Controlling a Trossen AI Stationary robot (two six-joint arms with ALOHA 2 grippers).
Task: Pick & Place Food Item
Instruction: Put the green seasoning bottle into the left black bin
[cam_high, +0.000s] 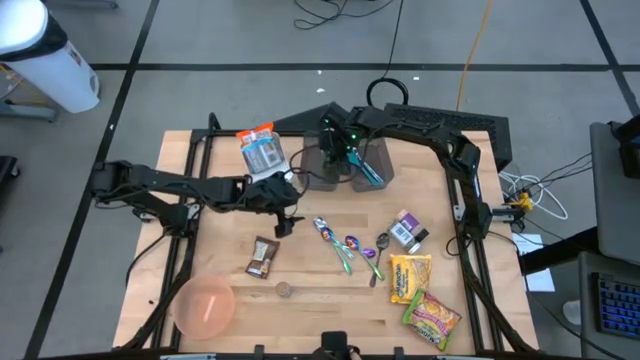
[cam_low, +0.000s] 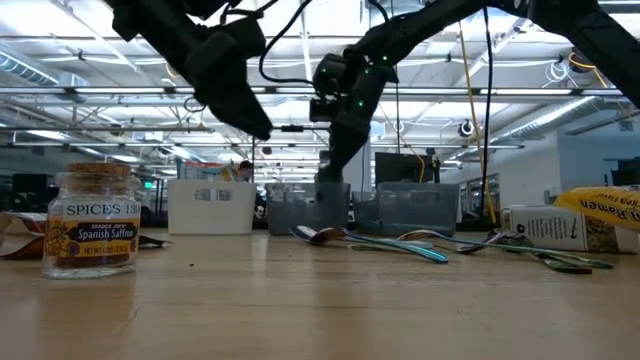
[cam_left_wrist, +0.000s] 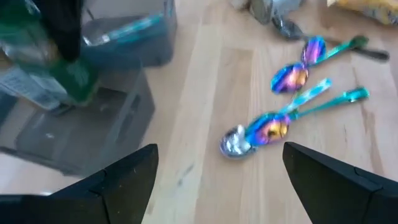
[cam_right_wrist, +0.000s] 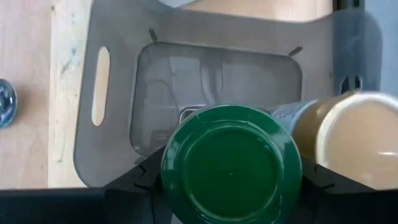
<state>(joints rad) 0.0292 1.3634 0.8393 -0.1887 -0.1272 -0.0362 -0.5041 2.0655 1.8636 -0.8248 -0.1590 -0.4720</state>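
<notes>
At upper centre of the high view, the right gripper (cam_right_wrist: 231, 180) clamps a green-lidded jar (cam_right_wrist: 231, 163) above the grey bin (cam_right_wrist: 118, 93). The left gripper (cam_left_wrist: 217, 180) hovers wide open and empty near the spoons (cam_left_wrist: 273, 124). Released off-centre, the jar could strike the bottle (cam_right_wrist: 354, 140) already inside and topple.

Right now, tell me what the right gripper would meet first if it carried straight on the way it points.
The right gripper, shut on a green-lidded jar, points down into the grey bin. The bin's bare floor looks like the first thing in line, with a tan-lidded container close beside; depth is hard to judge.
</notes>
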